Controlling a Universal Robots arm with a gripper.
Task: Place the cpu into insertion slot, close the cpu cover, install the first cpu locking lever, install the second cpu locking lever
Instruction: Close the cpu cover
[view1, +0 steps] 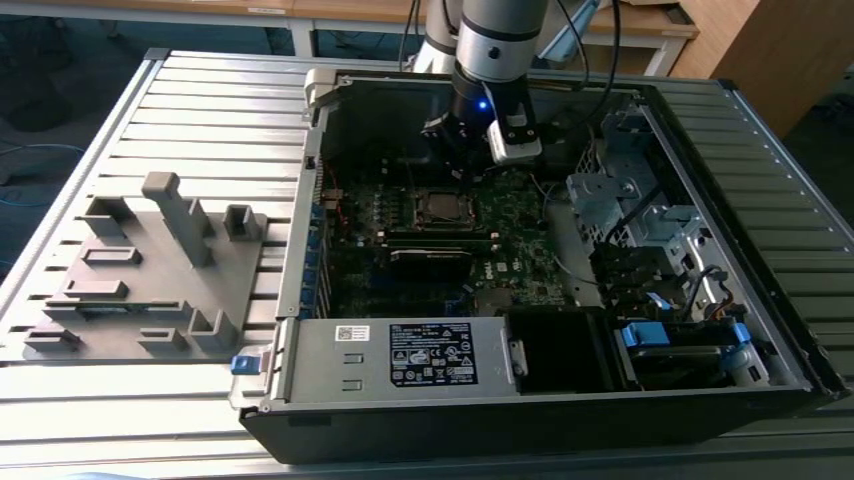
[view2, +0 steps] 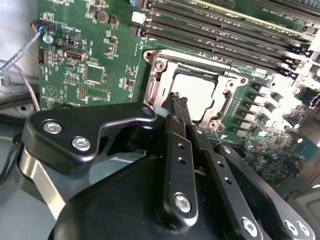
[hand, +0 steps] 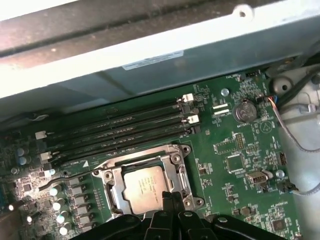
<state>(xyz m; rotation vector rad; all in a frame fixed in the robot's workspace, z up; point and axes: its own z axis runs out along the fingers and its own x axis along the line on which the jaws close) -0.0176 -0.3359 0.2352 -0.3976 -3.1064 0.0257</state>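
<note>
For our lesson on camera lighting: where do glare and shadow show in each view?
Second wrist view: glare whitens the cpu. First wrist view: the case wall shines brightest. Exterior view: the motherboard lies in shade; a blue light glows on the arm.

Room is lying open above the cpu cover (hand: 177, 172), where the gripper (view2: 178, 98) is hovering, fingers together; black memory slots (hand: 120, 130) and the grey case wall (hand: 175, 65) are crowding one side.
</note>
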